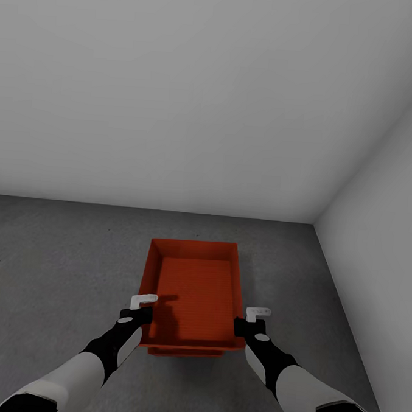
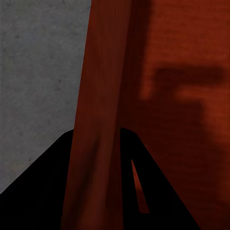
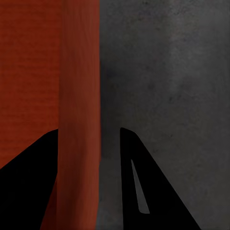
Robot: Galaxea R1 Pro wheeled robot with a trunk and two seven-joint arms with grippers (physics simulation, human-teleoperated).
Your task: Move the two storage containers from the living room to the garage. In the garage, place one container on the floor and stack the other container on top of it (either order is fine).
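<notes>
An orange-red storage container (image 1: 191, 290) is in front of me over the garage's dark grey floor (image 1: 56, 264). A strip of the second container (image 1: 185, 352) peeks out right under its near edge, so the two sit nested or stacked. My left gripper (image 1: 139, 315) straddles the upper bin's left wall (image 2: 98, 96), and both fingers are open around it. On the other side, my right gripper (image 1: 249, 324) straddles the right wall (image 3: 79, 96); there a slit of floor (image 3: 109, 120) shows between the wall and the outer finger (image 3: 143, 182).
A plain white wall (image 1: 176, 94) rises just beyond the bins, and a second white wall (image 1: 387, 241) closes the right side, forming a corner. Speckled concrete stretches away to the left of the bins.
</notes>
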